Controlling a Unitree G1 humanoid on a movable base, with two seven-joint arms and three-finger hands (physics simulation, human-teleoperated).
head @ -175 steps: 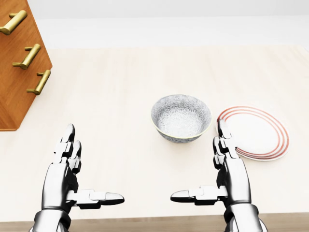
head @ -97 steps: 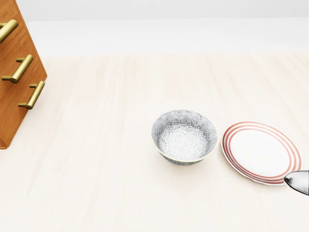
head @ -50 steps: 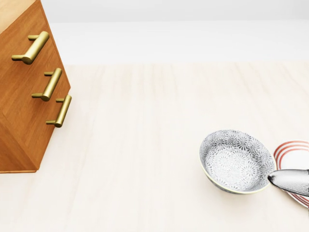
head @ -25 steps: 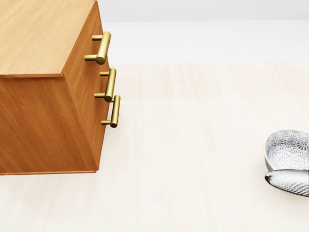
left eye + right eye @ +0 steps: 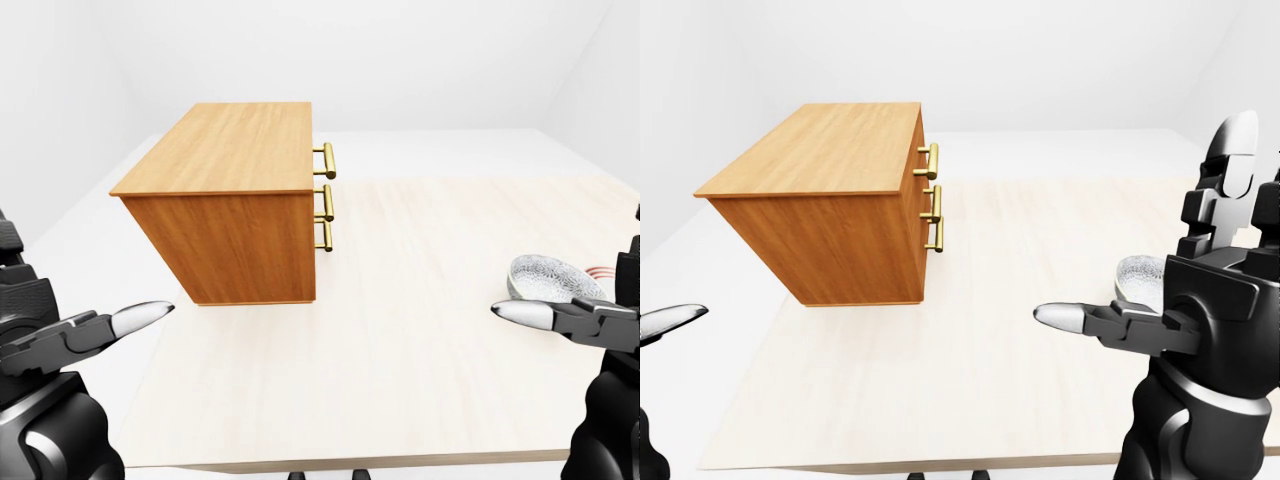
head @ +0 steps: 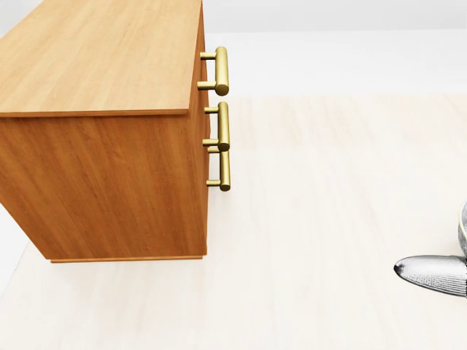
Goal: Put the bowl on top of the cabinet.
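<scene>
- Left-eye view: the cabinet (image 5: 235, 195) stands at the left of the worktop (image 5: 420, 330), its brass handles (image 5: 326, 195) facing right and its flat wooden top bare. The bowl (image 5: 553, 282) sits well apart from it at the right edge, just left of a red-ringed plate (image 5: 601, 271). My left robot hand (image 5: 75, 335) hangs spread open at the near left and has hold of nothing.
- Head view: the cabinet fills the left half. Only a sliver of the bowl's rim shows at the right edge, above one fingertip (image 6: 430, 271) of mine.
- Right-eye view: my right robot hand (image 5: 1200, 290) is spread wide, thumb pointing left, empty, with the bowl partly hidden behind it. The bowl looks like glazed ceramic, white with a fine grey pattern; I judge it stiff, slick, breakable and moderately light, best pinched at the rim or cupped under its wall.
</scene>
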